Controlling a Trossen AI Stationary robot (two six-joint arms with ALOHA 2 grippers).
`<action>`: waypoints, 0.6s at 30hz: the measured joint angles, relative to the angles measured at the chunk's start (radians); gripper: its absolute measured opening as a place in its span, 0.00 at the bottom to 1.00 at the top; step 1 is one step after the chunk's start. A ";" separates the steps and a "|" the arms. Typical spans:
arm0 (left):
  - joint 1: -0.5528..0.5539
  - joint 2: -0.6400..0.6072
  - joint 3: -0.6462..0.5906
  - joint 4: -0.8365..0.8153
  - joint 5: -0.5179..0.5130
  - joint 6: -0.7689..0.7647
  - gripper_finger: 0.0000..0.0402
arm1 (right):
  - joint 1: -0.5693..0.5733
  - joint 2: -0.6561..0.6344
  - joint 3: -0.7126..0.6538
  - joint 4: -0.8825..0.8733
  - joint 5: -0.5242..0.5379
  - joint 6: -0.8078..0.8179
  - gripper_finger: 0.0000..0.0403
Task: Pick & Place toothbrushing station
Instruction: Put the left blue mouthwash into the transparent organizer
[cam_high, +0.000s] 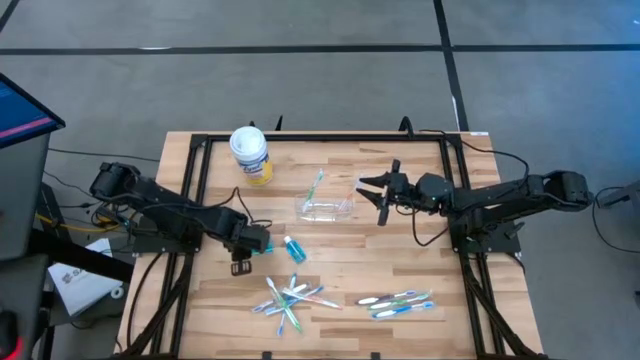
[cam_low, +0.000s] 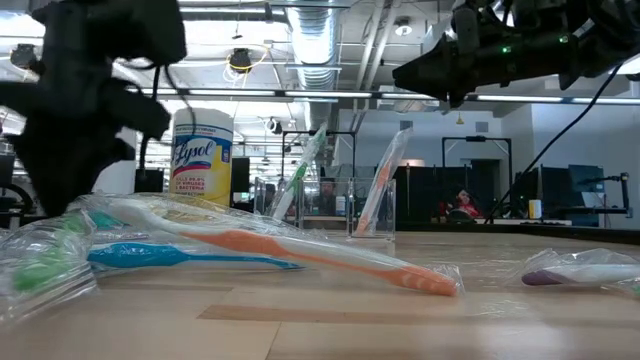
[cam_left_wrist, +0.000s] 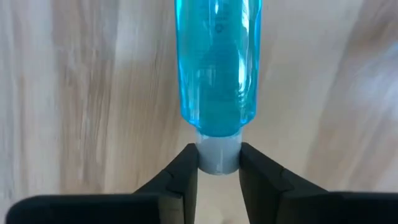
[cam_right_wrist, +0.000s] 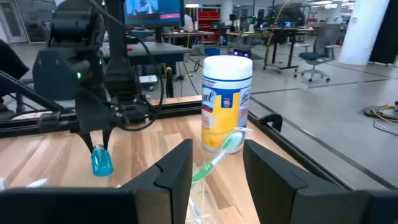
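Left wrist view: left end effector (cam_left_wrist: 219, 168) pinches the teal bottle (cam_left_wrist: 217, 68) (cap end).

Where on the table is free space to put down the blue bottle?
Bare wood lies between the clear cup and the right toothbrush pile, and left of the Lysol tub. The front middle is crowded by the toothbrush heap.

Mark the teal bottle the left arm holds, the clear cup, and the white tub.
teal bottle (cam_left_wrist: 216, 68), left wrist view, middle of its blue body.
clear cup (cam_high: 326, 208), high view, its transparent wall.
white tub (cam_right_wrist: 227, 102), right wrist view, its label.
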 joint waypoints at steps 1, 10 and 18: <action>0.004 0.000 0.016 0.001 0.001 -0.016 0.20 | 0.000 0.000 0.000 0.000 -0.011 0.000 0.33; 0.083 0.000 0.150 0.028 0.053 -0.042 0.21 | 0.043 0.013 0.107 -0.260 -0.059 -0.078 0.33; 0.184 0.000 0.189 0.178 0.255 -0.074 0.21 | 0.104 0.034 0.194 -0.361 -0.059 -0.205 0.32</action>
